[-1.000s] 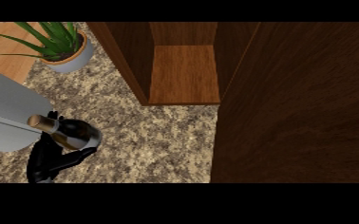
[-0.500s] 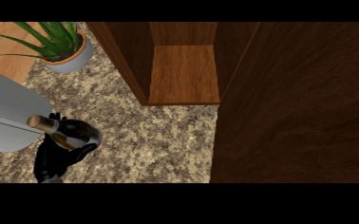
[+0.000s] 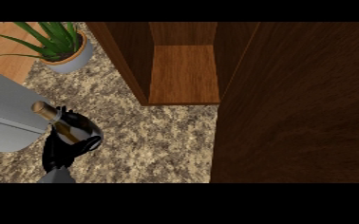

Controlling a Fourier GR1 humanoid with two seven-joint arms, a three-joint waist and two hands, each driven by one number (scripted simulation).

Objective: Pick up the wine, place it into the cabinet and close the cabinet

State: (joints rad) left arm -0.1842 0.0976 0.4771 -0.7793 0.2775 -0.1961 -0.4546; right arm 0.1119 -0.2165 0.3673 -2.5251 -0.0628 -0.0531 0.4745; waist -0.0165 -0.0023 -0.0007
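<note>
Left hand (image 3: pixel 67 147) has lifted the wine (image 3: pixel 67 123) slightly higher (cabinet (image 3: pixel 184 76) open).

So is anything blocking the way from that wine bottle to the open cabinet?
Nothing visible does. The wine bottle is held in the left hand; only bare counter lies between it and the open cabinet, whose door stands aside, to the right.

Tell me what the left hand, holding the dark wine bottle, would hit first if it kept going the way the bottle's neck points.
Probably the grey object beside it: the dark wine bottle in the left hand has its neck pointing up-left toward it. Depth is unclear.
</note>
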